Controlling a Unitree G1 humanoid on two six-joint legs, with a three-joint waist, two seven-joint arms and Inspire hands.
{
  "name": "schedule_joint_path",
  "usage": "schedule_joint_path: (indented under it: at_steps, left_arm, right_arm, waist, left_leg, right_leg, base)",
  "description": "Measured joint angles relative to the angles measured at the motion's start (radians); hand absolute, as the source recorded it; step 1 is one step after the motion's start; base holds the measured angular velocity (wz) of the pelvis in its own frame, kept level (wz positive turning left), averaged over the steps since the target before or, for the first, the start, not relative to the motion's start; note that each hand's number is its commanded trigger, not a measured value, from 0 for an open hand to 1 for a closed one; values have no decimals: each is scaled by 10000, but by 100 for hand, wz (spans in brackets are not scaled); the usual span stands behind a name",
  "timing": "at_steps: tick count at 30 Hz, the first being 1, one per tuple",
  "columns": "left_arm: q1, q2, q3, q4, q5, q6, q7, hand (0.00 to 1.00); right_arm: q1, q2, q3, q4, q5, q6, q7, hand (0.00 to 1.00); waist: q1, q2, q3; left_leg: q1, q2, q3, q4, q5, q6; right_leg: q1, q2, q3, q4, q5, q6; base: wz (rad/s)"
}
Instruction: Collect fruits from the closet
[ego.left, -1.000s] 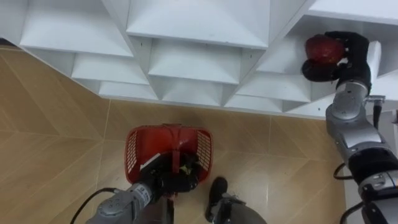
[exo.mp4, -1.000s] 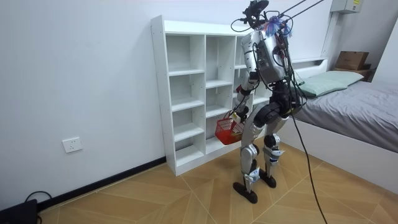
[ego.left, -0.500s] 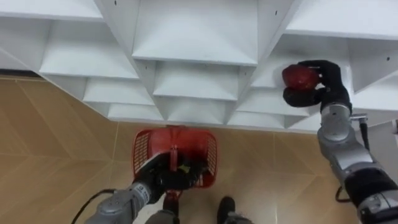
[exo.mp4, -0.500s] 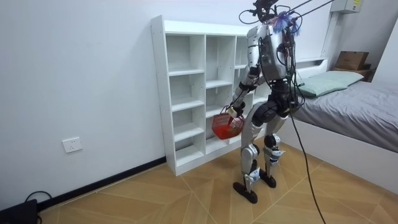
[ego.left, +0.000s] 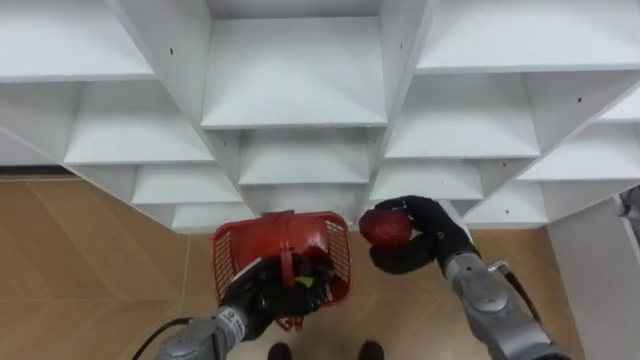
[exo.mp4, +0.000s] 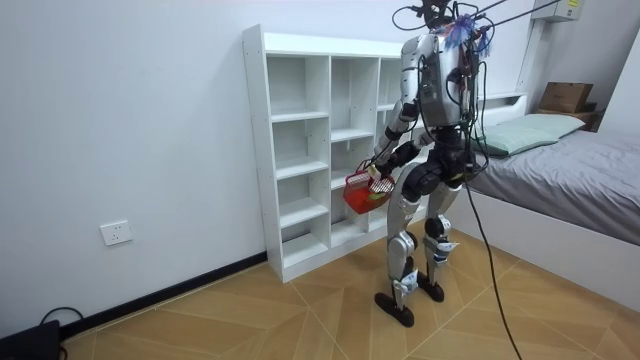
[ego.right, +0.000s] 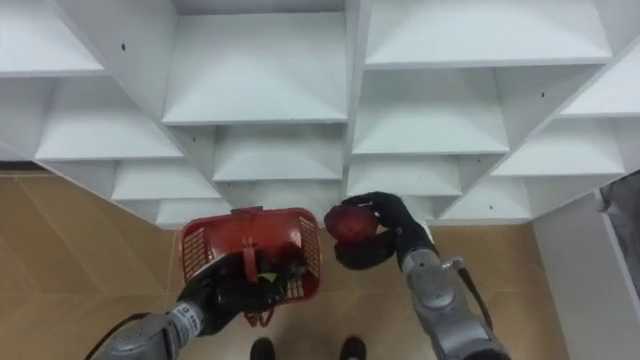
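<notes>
White closet (ego.left: 290, 85) ahead; R hand (ego.left: 428, 245) grasps red fruit (ego.left: 385, 227) beside basket (ego.left: 226, 262); L hand (ego.left: 268, 296) grips handle (ego.left: 284, 250), contents unclear.

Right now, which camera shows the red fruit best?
The left eye view: the fruit shows clearly, gripped by the right hand's fingers beside the basket. The right eye view shows it much the same. In the room view it is too small to tell.

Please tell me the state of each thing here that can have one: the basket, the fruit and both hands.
red basket: off the floor, carried by its handle.
red fruit: held beside the basket's right rim, not yet inside.
left hand: shut on the basket's handle.
right hand: shut on the fruit.
</notes>
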Motion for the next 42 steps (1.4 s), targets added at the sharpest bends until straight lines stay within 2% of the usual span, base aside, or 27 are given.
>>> schedule_joint_path:
  at_steps: [1,6,12,16,20,35,36,37,38,42]
  left_arm:
    - [39,-24,-29,0,-6,-36,-12,100]
    - [88,-194,-7,8,4,-69,-404,100]
    - [166,-388,-5,7,33,-86,-740,100]
    - [326,-459,-21,5,16,-321,-881,100]
    - [366,-452,-27,5,14,-400,-1074,100]
    - [388,-536,-61,-3,7,-421,-1530,100]
    - [395,-549,-83,-4,7,-421,-1538,100]
    - [394,-554,-87,-4,7,-421,-1538,100]
    - [392,-564,-100,-6,7,-422,-1538,100]
    - [419,-581,-106,-5,7,-421,-1537,100]
  right_arm:
    - [141,33,90,0,17,-34,114,100]
    - [663,212,153,-1,3,-60,824,100]
    - [732,400,136,-40,-464,-72,1165,100]
    - [744,493,128,-83,-642,-171,1206,100]
    - [744,495,121,-103,-738,-172,1202,100]
    - [750,468,88,-247,-729,-156,1126,100]
    - [748,471,86,-247,-728,-156,1127,60]
    - [748,472,82,-248,-727,-156,1126,16]
    - [748,469,74,-248,-727,-156,1126,0]
    - [764,472,140,-262,-727,-142,1123,0]
  waist:
    - [2,38,-32]
    - [14,144,-74]
    - [-6,295,-68]
    - [-25,303,-70]
    - [-44,301,-69]
    - [-157,300,-69]
    - [-211,300,-69]
    - [-228,300,-69]
    - [-245,301,-70]
    - [-232,301,-70]
  left_leg:
    - [91,9,-3,-30,0,0]
    - [307,3,81,-158,0,1]
    - [381,15,224,-232,-1,1]
    - [456,12,288,-323,4,6]
    - [425,12,289,-336,4,7]
    - [278,10,315,-312,11,17]
    - [267,10,313,-312,11,17]
    - [260,10,312,-312,11,17]
    - [232,10,313,-311,11,17]
    - [198,11,345,-321,12,17]
  right_leg:
    - [126,25,7,-97,24,11]
    - [258,45,105,-137,53,27]
    - [230,59,221,-117,54,28]
    - [230,65,260,-119,54,29]
    - [218,65,250,-118,53,30]
    - [59,51,250,-141,52,33]
    - [56,51,240,-152,52,33]
    - [50,51,239,-155,52,33]
    - [25,52,239,-156,52,33]
    - [-60,64,276,-139,55,32]
  base:
    - [0]
    - [-5]
    - [-6]
    - [-5]
    - [0]
    - [0]
    - [0]
    - [0]
    - [0]
    - [-3]
